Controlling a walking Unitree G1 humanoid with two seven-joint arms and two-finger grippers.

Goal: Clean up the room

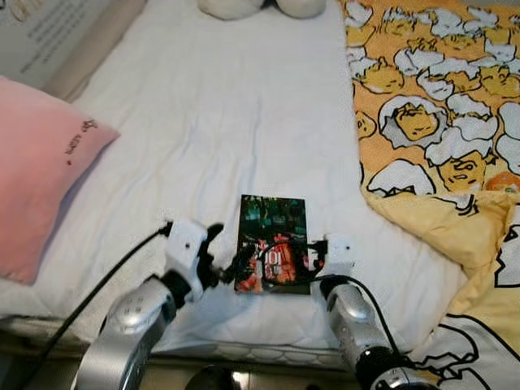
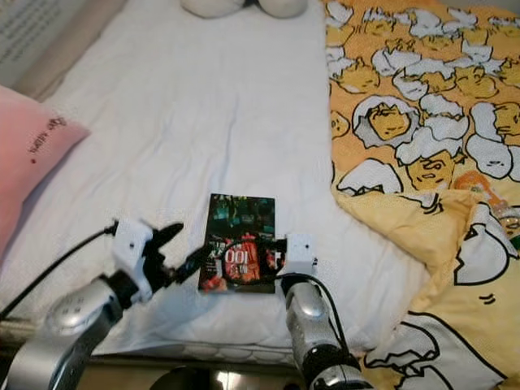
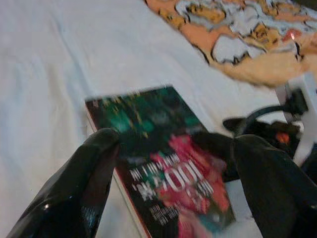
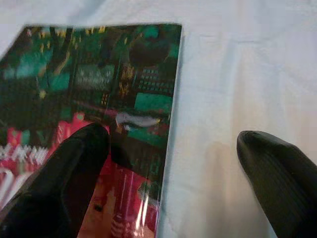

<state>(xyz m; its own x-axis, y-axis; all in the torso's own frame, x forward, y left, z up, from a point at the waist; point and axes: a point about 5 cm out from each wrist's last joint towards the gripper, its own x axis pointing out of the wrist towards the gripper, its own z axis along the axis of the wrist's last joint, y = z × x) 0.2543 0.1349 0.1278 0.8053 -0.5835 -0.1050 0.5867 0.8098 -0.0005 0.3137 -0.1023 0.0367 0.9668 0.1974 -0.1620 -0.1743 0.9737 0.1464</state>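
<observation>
We're looking down at a bed with a white sheet (image 1: 227,138). One pink pillow (image 1: 36,175) sits at its left edge. Our left gripper (image 1: 230,268) is spread open at the left edge of one book (image 1: 272,242), which lies flat near the bed's front edge. Our right gripper (image 4: 171,171) is open too, one finger on the cover and one on the sheet. One yellow cartoon blanket (image 1: 439,106) covers the right side, and two white stuffed shapes (image 1: 260,6) sit at the far edge.
</observation>
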